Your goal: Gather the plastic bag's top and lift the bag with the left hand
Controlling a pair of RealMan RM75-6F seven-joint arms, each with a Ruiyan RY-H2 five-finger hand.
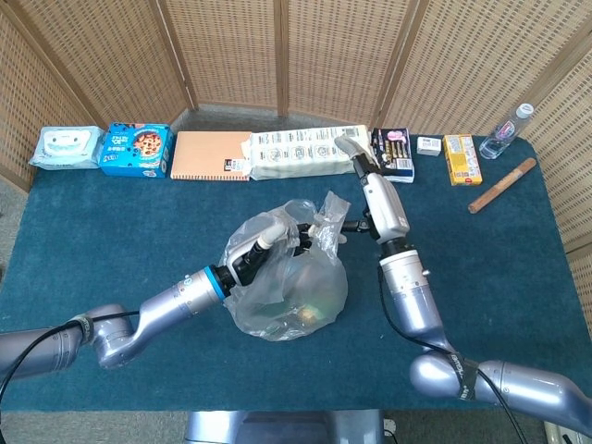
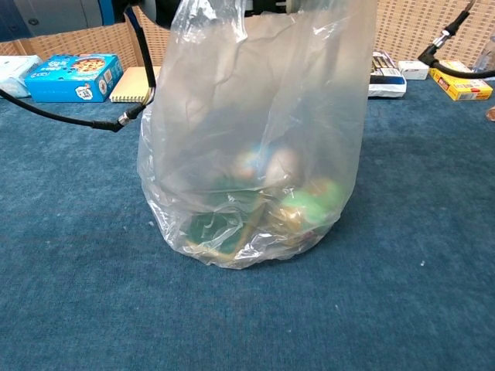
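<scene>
A clear plastic bag (image 1: 289, 289) with green and round items inside stands mid-table; in the chest view the bag (image 2: 255, 154) fills the middle, its bottom resting on the blue cloth. My left hand (image 1: 266, 240) grips the bunched top of the bag from the left. My right hand (image 1: 351, 220) holds the upturned flap at the top's right side, its fingers partly hidden by plastic. In the chest view both hands are cut off at the upper edge; only the left arm (image 2: 54, 11) shows.
Along the table's back edge lie a wipes pack (image 1: 65, 146), a blue cookie box (image 1: 136, 150), an orange notebook (image 1: 211, 154), a long white pack (image 1: 301, 153), a yellow box (image 1: 460, 157), a bottle (image 1: 504, 131) and a wooden stick (image 1: 501, 185). A wicker screen stands behind.
</scene>
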